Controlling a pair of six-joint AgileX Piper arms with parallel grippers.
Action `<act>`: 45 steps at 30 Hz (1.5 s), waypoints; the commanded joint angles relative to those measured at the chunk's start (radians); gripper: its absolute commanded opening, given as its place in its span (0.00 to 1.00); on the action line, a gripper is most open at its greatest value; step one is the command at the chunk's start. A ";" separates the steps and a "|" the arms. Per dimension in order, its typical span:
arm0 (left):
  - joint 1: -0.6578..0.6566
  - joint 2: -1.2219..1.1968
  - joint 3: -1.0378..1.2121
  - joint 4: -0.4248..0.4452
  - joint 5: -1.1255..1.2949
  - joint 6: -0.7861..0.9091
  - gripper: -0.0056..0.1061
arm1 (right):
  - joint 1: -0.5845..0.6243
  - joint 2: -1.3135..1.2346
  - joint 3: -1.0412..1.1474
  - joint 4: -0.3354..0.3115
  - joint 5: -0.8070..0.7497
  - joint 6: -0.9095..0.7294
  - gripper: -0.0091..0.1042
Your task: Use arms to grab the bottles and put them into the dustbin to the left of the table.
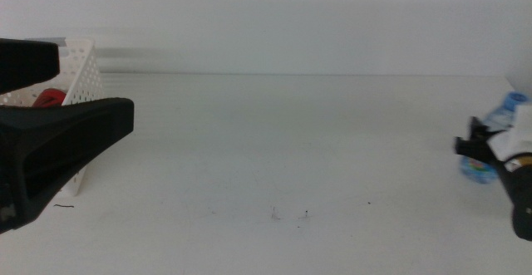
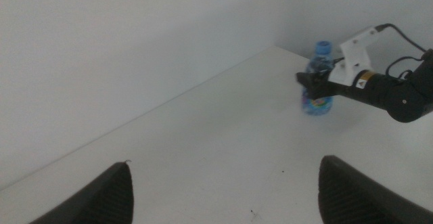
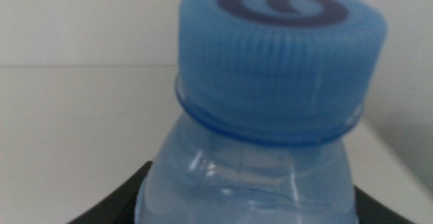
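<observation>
The water bottle (image 3: 270,109) fills the right wrist view, right hand (image 2: 318,83) clamped around it.

Clear water bottle (image 2: 317,82), blue cap, upright at table's (image 1: 274,142) far right; red can (image 1: 48,99) inside white dustbin (image 1: 81,69).
</observation>
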 commanded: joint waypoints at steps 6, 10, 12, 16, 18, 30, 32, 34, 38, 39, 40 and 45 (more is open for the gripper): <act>-0.009 0.001 -0.006 0.005 -0.011 -0.006 0.89 | 0.286 -0.098 -0.192 -0.196 0.110 0.002 0.06; -0.009 0.001 -0.006 0.005 -0.011 -0.006 0.89 | 0.411 -0.017 -0.377 -0.288 0.243 0.040 0.06; -0.009 0.001 -0.006 0.005 -0.011 -0.006 0.89 | 0.459 0.044 -0.450 -0.306 0.298 0.061 0.06; -0.009 0.001 -0.006 0.005 -0.011 -0.006 0.89 | 0.526 0.149 -0.559 -0.306 0.353 0.063 0.06; -0.009 0.001 -0.006 0.005 -0.011 -0.006 0.89 | 0.545 0.181 -0.589 -0.306 0.356 0.063 0.06; -0.009 0.001 -0.006 0.004 -0.013 -0.006 0.89 | 0.580 0.244 -0.628 -0.295 0.379 0.123 0.21; -0.009 0.001 -0.006 0.004 -0.013 -0.006 0.89 | 0.579 0.242 -0.626 -0.295 0.388 0.123 0.39; -0.009 0.001 -0.006 0.004 -0.013 -0.006 0.89 | 0.579 0.223 -0.605 -0.295 0.390 0.141 0.65; -0.009 0.001 -0.006 0.004 -0.013 -0.006 0.89 | 0.579 0.130 -0.493 -0.295 0.392 0.144 0.90; -0.009 0.001 -0.006 0.004 -0.013 -0.006 0.89 | 0.579 0.091 -0.447 -0.295 0.394 0.146 0.89; -0.009 0.001 -0.006 0.004 -0.013 -0.006 0.89 | 0.579 0.048 -0.395 -0.295 0.394 0.148 0.88; -0.009 0.001 -0.006 0.004 -0.013 -0.006 0.89 | 0.579 -0.280 -0.124 -0.295 0.482 0.171 0.86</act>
